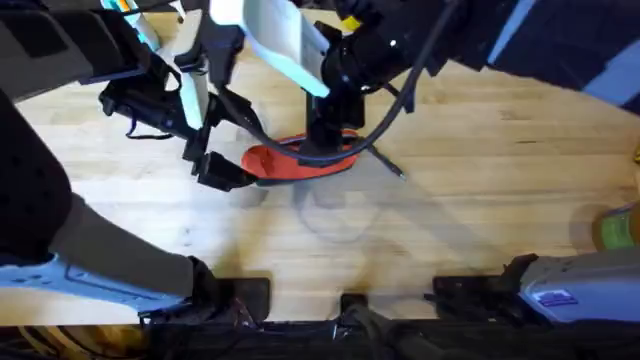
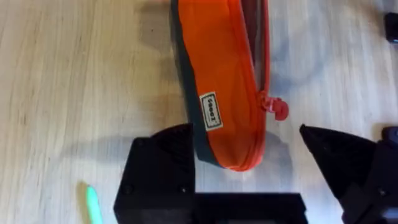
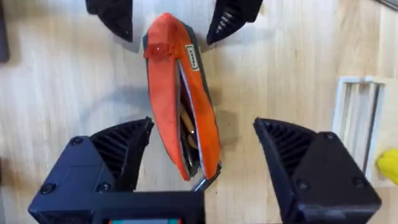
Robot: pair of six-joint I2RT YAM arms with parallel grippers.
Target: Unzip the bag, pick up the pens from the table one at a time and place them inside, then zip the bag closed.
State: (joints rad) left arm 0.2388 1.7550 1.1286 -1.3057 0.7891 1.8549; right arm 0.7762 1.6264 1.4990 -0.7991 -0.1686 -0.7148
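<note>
In the right wrist view, the right claw (image 3: pixel 199 155) fills the lower frame, spread wide, one finger on either side of the near end of the orange pencil pouch (image 3: pixel 177 93) — straddling it without gripping. The pouch lies on the wooden worktop (image 3: pixel 56 81) with its zipper parted at this end, and something shows inside the gap, though what cannot be told. At the far end, in the upper middle of that frame, the left claw (image 3: pixel 168 18) is also wide, its two tips flanking the pouch close to the red zipper pull (image 3: pixel 157 50).

In the left wrist view the pull (image 2: pixel 280 111) sits right of centre, near the pouch's closed end, with a light green pen (image 2: pixel 93 204) lying loose on the worktop at the lower left. Judging by this, the claws hover open over both ends without holding the pouch while a pen remains to be loaded.
</note>
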